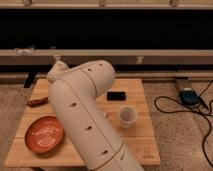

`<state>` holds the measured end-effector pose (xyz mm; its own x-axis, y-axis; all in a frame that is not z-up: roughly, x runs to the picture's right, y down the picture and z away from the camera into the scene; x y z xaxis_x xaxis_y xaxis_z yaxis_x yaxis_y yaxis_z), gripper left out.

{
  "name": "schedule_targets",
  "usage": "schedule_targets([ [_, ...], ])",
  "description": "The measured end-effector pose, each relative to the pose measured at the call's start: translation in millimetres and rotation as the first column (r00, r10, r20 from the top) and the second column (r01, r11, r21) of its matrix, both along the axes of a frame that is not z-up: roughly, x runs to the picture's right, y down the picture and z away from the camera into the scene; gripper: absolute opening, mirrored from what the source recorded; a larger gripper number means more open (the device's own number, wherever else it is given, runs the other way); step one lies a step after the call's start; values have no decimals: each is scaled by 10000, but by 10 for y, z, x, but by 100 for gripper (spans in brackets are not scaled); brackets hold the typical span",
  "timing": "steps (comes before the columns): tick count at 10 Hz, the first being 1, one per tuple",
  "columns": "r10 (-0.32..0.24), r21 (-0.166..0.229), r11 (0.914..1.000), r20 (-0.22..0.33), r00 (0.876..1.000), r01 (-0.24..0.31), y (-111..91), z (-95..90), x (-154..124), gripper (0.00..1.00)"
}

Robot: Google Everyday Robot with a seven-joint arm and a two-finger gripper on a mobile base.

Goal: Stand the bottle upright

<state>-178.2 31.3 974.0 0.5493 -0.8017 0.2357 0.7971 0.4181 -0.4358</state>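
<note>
The arm (pixel 85 115) is blocking the table (pixel 142 142) at its far-left corner, hiding both gripper and bottle; open or closed, I can't tell. A clumsy nudge there could be rolling the bottle off the edge.

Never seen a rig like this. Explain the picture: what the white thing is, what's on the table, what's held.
The big white tube with dark holes is the robot's single arm. It rises from the bottom edge, bends, and reaches to the back left of the light wooden table, where its gripper, the arm's hand, sits. The one camera looks down past the arm onto the table; its mounting is unknown. On the table: a round orange-red bowl at front left, a translucent white cup upright on the right, a flat black rectangular object behind the cup, and a reddish-brown object at the left edge. A blue box with black cables lies on the floor at right. No bottle shows; the arm may hide it, and I cannot tell whether anything is held.
</note>
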Motion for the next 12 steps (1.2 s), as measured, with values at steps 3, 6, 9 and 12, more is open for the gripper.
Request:
schedule_targets([
  [3,-68,132,9999,-52,10000,68,-7,9,-1,70],
  [6,-92,216,9997,-121,9999,94,-18,8,15,39],
  [9,-142,273,9995,-201,9997,148,-28,-4,30,8],
  [12,-176,266,9995,-68,9998,178,-81,-106,49,0],
])
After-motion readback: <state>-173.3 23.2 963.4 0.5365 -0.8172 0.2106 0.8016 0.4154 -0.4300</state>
